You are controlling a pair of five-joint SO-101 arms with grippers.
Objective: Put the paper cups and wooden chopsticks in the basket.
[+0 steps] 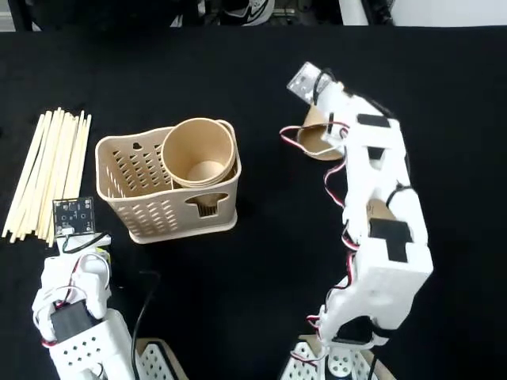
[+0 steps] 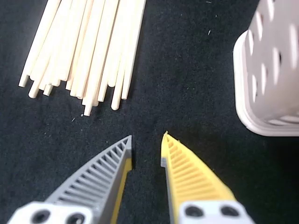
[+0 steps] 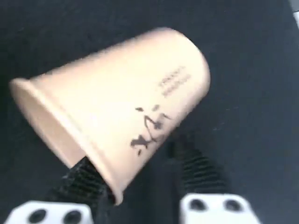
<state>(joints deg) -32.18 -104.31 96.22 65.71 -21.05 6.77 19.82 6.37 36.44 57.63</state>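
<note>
The paper cup [image 3: 117,107] lies on its side, mouth turned sideways, at the right gripper [image 3: 140,176]. The gripper's 2 black fingers [image 3: 200,170] are closing on it at the rim, 1 at the mouth and 1 just off the outer wall. In the high view this cup sits at about 2 o'clock from the basket [image 1: 150,210], apart from it. On the cup's wall are some dark marks and 2 short lines of small print, too blurred to read.

Nested cups [image 1: 198,150] stand upright in the basket's 3 o'clock compartment. The wooden chopsticks [image 1: 49,170] lie in a loose bundle on the table at 9 o'clock from the basket, near it but not touching.

The left gripper [image 2: 146,139] hovers over bare cloth at roughly 7 o'clock from the basket. Its grey finger [image 2: 105,168] and yellow finger [image 2: 187,172] are parted by a modest gap, holding and touching nothing. The chopstick ends lie just ahead of the tips.

The table [image 1: 261,237] is covered in black cloth. Beyond its 12 o'clock edge are dark shapes and a pale strip.
</note>
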